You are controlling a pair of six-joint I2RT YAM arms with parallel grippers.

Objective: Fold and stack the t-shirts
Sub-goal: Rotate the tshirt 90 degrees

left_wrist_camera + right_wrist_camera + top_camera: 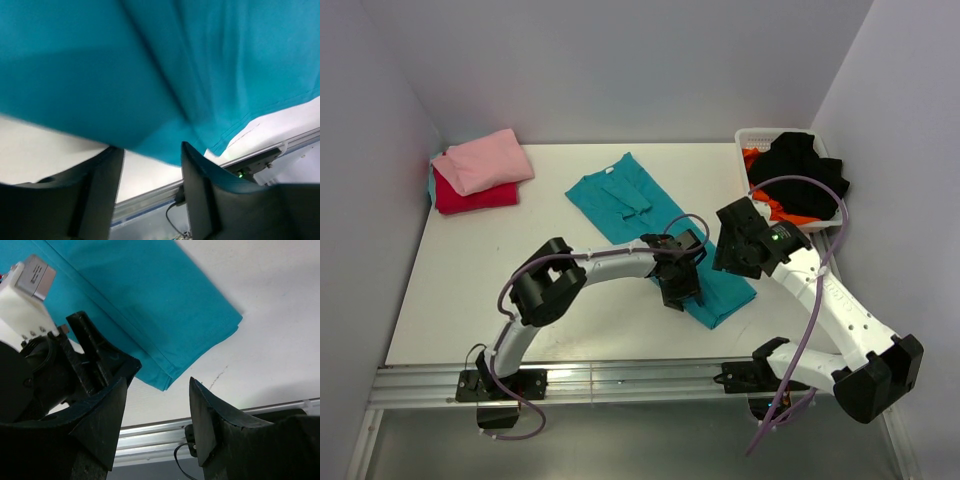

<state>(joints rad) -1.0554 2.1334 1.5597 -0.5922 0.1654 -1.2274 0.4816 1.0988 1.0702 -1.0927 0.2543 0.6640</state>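
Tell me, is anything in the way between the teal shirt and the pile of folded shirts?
Nothing visible. The teal shirt lies in the middle of the table, and the pink shirt on the red shirt sits at the far left corner. Only bare table lies between them.

no readable text, label, brand, number or sign on anything in view

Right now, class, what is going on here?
The teal t-shirt lies folded into a long strip on the table. The left gripper is down at its near end, jaws apart; the right gripper hovers open beside it. A pink shirt lies folded on a red shirt at far left; a black shirt and an orange shirt sit in the white basket.
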